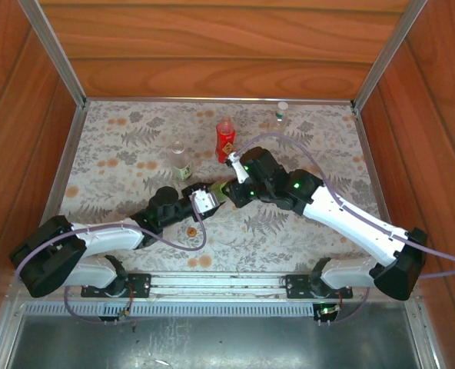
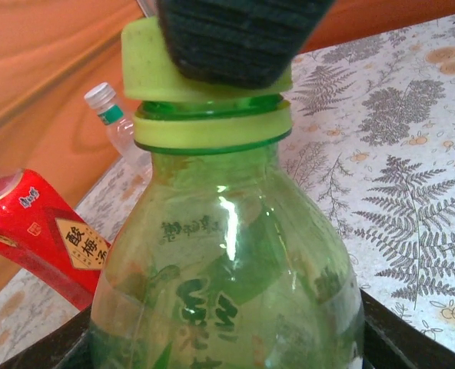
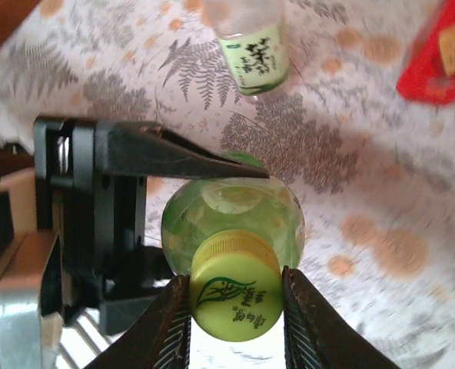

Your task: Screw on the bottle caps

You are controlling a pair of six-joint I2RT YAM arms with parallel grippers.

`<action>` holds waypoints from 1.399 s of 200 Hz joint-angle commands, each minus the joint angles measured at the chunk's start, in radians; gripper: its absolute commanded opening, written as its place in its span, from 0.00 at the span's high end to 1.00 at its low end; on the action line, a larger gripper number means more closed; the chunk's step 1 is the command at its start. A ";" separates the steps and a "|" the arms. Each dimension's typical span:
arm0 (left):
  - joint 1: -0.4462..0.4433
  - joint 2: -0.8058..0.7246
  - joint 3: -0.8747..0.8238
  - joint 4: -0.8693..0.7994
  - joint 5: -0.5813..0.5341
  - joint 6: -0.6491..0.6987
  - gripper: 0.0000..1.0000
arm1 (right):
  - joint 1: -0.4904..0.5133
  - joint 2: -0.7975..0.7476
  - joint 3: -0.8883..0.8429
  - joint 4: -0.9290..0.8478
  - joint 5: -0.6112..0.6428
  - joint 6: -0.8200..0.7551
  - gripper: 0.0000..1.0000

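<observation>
Around the middle of the table, the left gripper clamps the green bottle by its body. The right gripper pinches the yellow-green cap, one jaw on each side, on the bottle's neck.

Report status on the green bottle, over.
Left gripper clamped on green bottle. Right gripper pinching yellow-green cap on its neck, threads showing beneath. Red bottle stands apart, nothing blocking.
</observation>
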 commanded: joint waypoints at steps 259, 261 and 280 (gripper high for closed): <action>-0.018 -0.132 -0.025 -0.099 0.072 0.164 0.41 | -0.009 -0.013 0.041 -0.091 -0.149 -1.172 0.77; -0.018 -0.132 -0.025 -0.099 0.069 0.164 0.41 | -0.009 -0.012 0.042 -0.088 -0.144 -1.153 0.80; -0.018 -0.131 -0.019 -0.099 0.024 0.157 0.41 | -0.009 -0.020 0.028 -0.010 -0.084 -0.906 0.91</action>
